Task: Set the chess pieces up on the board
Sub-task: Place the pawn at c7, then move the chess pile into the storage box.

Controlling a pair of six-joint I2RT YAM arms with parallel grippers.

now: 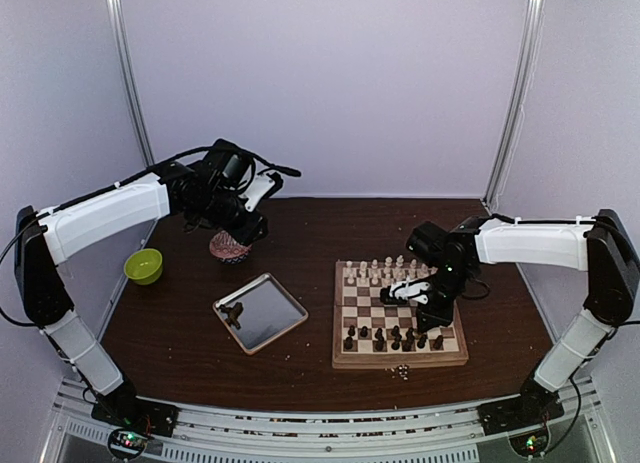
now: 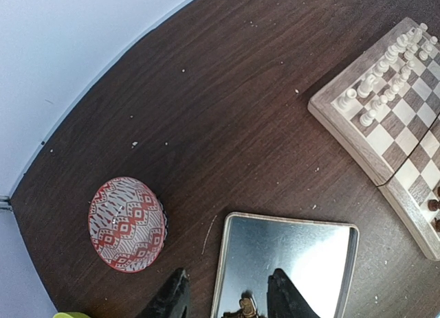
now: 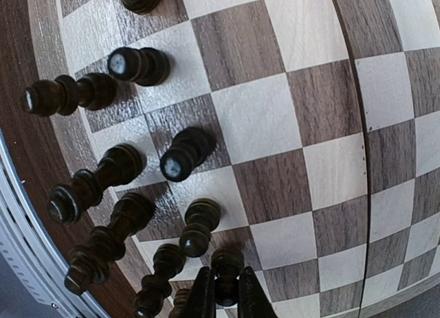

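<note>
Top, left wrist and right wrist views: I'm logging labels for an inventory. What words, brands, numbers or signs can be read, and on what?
No text can be read in any view.
Chessboard: no letters or numbers on its rim.
Patterned bowl: red diamond pattern only, no writing.
Metal tray and green bowl: no markings.
Circuit boards at the arm bases: too small to read.

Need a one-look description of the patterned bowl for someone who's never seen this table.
Start on the dark wooden table, left of the chessboard. Just beyond the silver tray, toward the back wall, sits a small round bowl. Its red-and-white diamond pattern sets it apart from the plain lime-green bowl further left.
</note>
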